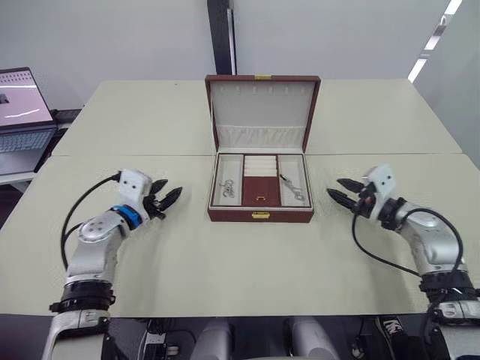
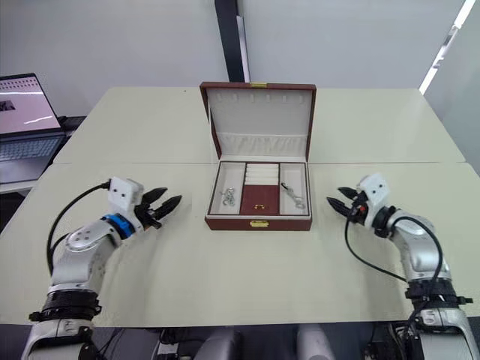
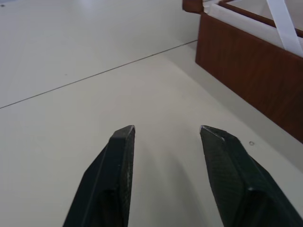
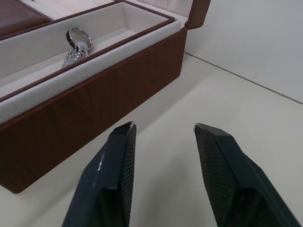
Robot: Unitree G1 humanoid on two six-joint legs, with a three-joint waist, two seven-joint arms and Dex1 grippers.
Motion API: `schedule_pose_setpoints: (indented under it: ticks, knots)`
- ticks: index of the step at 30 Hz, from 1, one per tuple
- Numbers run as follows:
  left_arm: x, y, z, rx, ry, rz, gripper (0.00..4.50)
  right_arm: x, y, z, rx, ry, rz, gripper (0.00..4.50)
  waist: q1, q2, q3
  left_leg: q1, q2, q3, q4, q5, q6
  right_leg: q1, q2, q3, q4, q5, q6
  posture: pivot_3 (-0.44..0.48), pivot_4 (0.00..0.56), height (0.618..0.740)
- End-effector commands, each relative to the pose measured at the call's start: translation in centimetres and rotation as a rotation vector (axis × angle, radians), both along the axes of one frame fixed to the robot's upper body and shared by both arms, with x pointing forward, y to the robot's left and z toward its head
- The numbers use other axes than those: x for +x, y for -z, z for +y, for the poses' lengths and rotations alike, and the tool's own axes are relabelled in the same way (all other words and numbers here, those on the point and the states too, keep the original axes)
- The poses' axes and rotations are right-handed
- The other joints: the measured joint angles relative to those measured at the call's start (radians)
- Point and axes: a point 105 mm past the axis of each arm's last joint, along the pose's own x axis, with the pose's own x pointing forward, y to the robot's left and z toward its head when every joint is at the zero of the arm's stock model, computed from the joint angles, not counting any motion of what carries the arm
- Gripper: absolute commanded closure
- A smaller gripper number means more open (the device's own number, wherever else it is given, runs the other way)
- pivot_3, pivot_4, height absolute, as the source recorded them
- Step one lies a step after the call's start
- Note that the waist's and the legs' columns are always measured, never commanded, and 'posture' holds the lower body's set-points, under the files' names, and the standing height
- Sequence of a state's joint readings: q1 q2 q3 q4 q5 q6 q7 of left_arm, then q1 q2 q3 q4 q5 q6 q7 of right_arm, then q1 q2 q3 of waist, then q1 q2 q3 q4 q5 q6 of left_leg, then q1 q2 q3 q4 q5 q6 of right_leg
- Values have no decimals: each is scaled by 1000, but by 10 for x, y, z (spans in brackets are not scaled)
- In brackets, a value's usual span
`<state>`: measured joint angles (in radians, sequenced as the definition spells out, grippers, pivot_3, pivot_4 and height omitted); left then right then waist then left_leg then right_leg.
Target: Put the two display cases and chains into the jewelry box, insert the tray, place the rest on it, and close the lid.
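The jewelry box stands at the table's middle with its lid raised upright. The tray sits inside it, brown centre panel and gold handle showing. Small silvery pieces lie in its left compartment and its right compartment; one is a ring. The display cases and chains are out of view. My left gripper hovers open and empty left of the box, and its own view catches the box's side wall. My right gripper is open and empty to the right, close to the box's wall.
An open laptop sits on a side desk at the far left. A seam crosses the table level with the box's back. A dark pillar rises behind the table.
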<state>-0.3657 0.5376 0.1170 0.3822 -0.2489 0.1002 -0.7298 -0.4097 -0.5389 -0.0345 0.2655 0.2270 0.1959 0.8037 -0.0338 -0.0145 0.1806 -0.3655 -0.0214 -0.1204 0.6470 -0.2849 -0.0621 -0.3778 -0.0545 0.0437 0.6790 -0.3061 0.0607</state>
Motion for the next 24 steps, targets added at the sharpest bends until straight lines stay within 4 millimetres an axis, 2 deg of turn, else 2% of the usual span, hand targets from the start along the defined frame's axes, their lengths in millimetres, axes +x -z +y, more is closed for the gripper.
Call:
schedule_pose_setpoints:
  ticks: [1,3,4,5,9,13,24]
  knots:
    - [8,-8,-13,9,43,-29,3710,9,-8,12,-15,-17,-46,3523,0,0,0,0,0,0,0,0,0,0,0,0,0,0,0,0,150,740]
    - [12,-10,-24,-3,71,-32,4320,12,-9,20,-1,-33,-50,4005,-1,0,0,0,0,0,0,0,-1,-1,0,0,0,0,0,0,150,740]
    - [13,-11,-28,-8,84,-32,4500,14,-10,24,5,-38,-51,4297,-1,0,0,0,0,0,0,0,-1,-1,0,0,1,0,0,0,150,740]
    - [14,-11,-31,-10,92,-34,4500,15,-10,26,6,-43,-52,4491,-1,0,0,0,0,0,0,1,-1,-1,0,0,1,0,0,0,150,740]
    - [9,-8,-43,-23,148,-17,4500,16,-13,41,33,-84,-53,4491,-3,0,0,0,0,-1,0,1,-1,-2,0,0,1,0,0,0,150,740]
    - [-4,-4,-54,-11,234,6,4500,11,-14,48,54,-111,-46,4491,-4,0,0,-1,0,-1,0,1,-1,-3,0,0,0,0,0,0,150,740]
    - [-37,-5,-72,-35,394,73,4500,-33,-4,66,106,-277,76,4491,-5,0,0,-1,0,-3,-1,0,-1,-3,0,0,0,0,0,0,150,740]
